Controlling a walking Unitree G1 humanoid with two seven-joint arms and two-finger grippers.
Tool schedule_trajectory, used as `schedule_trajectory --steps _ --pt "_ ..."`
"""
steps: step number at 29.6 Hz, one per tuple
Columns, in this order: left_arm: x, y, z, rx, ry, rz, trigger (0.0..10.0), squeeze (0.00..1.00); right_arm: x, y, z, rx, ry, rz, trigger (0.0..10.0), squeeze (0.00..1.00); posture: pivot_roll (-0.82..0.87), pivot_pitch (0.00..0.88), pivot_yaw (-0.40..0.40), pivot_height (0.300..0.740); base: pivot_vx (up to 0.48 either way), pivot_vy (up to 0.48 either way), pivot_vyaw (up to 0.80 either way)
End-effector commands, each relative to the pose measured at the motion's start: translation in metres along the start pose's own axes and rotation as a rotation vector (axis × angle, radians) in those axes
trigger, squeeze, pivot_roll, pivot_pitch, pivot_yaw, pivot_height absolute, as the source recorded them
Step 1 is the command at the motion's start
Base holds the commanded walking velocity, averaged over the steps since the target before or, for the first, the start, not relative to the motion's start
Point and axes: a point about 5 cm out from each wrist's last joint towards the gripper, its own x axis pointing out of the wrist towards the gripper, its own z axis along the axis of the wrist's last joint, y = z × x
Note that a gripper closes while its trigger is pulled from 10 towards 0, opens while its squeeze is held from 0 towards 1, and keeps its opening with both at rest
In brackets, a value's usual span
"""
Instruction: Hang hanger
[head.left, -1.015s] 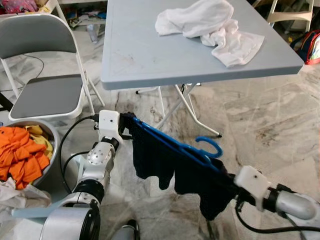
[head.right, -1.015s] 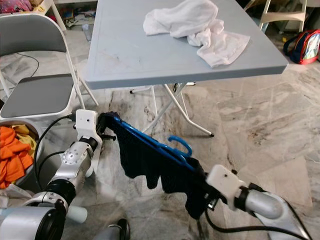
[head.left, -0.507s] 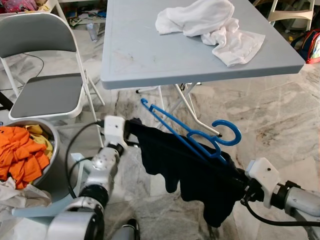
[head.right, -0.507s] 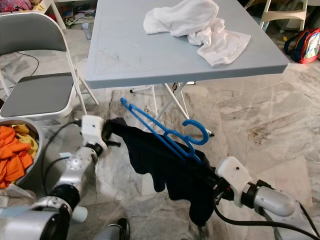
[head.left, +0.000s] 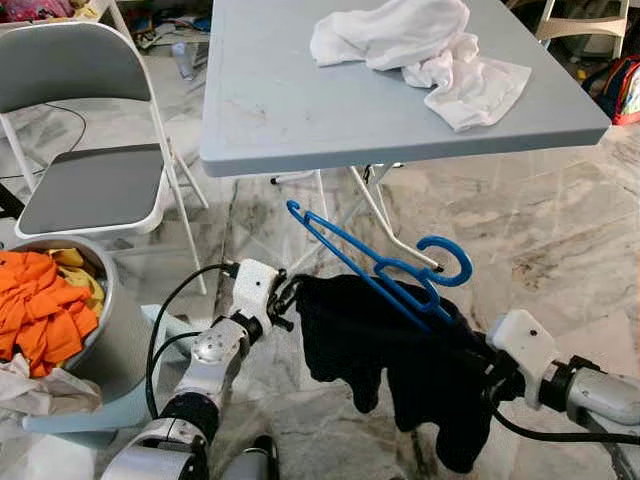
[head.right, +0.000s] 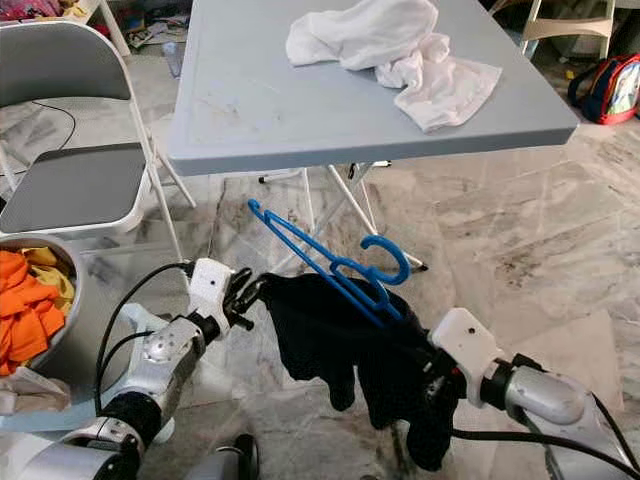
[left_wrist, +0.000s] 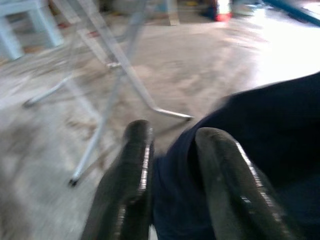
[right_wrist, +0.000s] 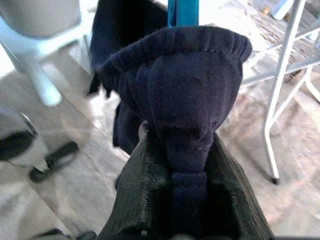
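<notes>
Nearest us, our right gripper (right_wrist: 192, 175) pinches a bunched fold of the dark garment (head.left: 400, 360); our left gripper (left_wrist: 172, 170) nips its other edge, cloth caught between the fingers. The blue hanger (head.left: 375, 265) rides tilted across the garment's top, hook toward the desk (head.left: 300, 110), one end poking free, well below the desk edge. We judge the hanger poorly seated: keep both pinches firm, level the garment, avoid jerks that could tip the hanger off.
</notes>
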Motion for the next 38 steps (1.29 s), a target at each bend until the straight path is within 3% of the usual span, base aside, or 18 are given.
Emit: schedule_trajectory --steps 1,6,9,14,18,24,32,38 --pt "-0.002 -0.004 -0.002 0.023 0.002 -0.047 10.0 1.0 0.002 -0.001 0.003 -0.032 -0.012 -0.007 10.0 0.0 -0.04 0.224 0.015 0.74 0.0 0.0 0.0" --pt "-0.003 -0.009 -0.002 0.04 -0.011 -0.09 10.0 1.0 0.008 -0.005 0.008 -0.055 -0.031 -0.051 10.0 0.0 -0.04 0.225 0.016 0.74 0.0 0.0 0.0" --pt "-0.002 -0.014 0.006 0.126 -0.055 -0.157 10.0 1.0 0.014 -0.009 0.009 -0.119 -0.017 -0.078 10.0 0.0 -0.04 0.228 0.021 0.74 0.0 0.0 0.0" --pt "-0.003 -0.015 0.013 0.187 -0.087 -0.199 10.0 1.0 0.018 -0.011 0.008 -0.174 0.006 -0.059 10.0 0.0 -0.04 0.23 0.021 0.74 0.0 0.0 0.0" --pt "-0.009 -0.021 0.02 0.353 -0.104 -0.337 10.0 1.0 0.016 -0.026 0.003 -0.356 0.113 0.019 10.0 0.0 -0.04 0.231 0.024 0.74 0.0 0.0 0.0" --pt "-0.018 -0.023 0.018 0.443 -0.092 -0.418 10.0 1.0 0.011 -0.043 0.004 -0.458 0.176 0.05 10.0 0.0 -0.04 0.233 0.019 0.74 0.0 0.0 0.0" --pt "-0.022 -0.02 0.011 0.493 -0.051 -0.429 10.0 1.0 0.013 -0.046 0.007 -0.562 0.191 0.147 10.0 0.0 -0.04 0.234 0.02 0.74 0.0 0.0 0.0" --pt "-0.015 -0.019 0.017 0.509 -0.055 -0.417 10.0 1.0 0.012 -0.048 0.012 -0.641 0.195 0.231 10.0 0.0 -0.04 0.236 0.021 0.74 0.0 0.0 0.0"
